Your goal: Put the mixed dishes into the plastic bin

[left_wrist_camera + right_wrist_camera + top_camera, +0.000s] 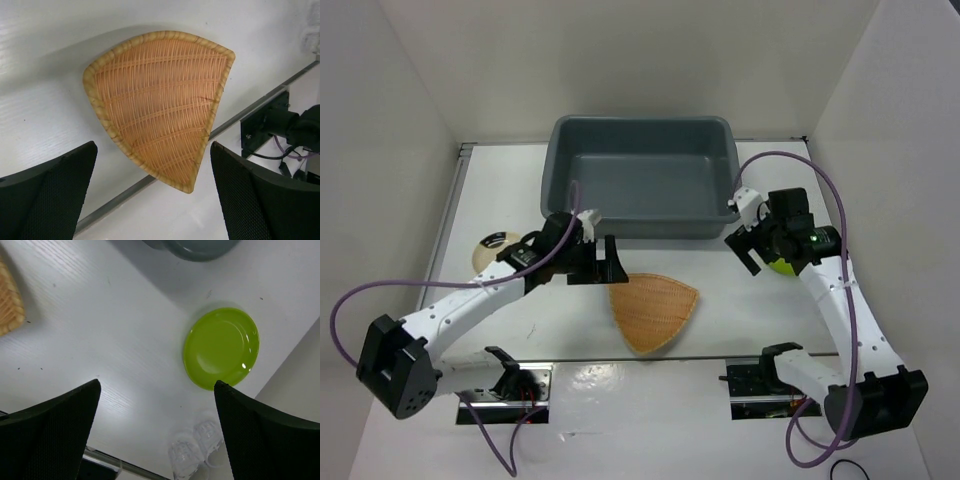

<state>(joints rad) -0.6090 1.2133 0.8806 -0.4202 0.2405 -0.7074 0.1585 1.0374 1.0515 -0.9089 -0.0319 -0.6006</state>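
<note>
The tan woven rounded-triangle plate (655, 312) lies flat on the white table in front of the dark grey plastic bin (640, 175). My left gripper (616, 264) hovers open and empty just left of and above the plate; in the left wrist view the plate (160, 100) lies ahead of the open gripper (155, 200). The cream saucer (490, 246) lies at the far left, partly behind the left arm. My right gripper (742, 250) is open and empty by the bin's right front corner. Two tiny clear glasses (197, 450) stand below it, between the spread fingers (55, 425).
A lime green plate (221, 347) lies on the table right of the bin corner (200, 247), mostly hidden under my right wrist in the top view (780, 267). The woven plate's edge (7, 300) shows at the left of the right wrist view. White walls enclose the table.
</note>
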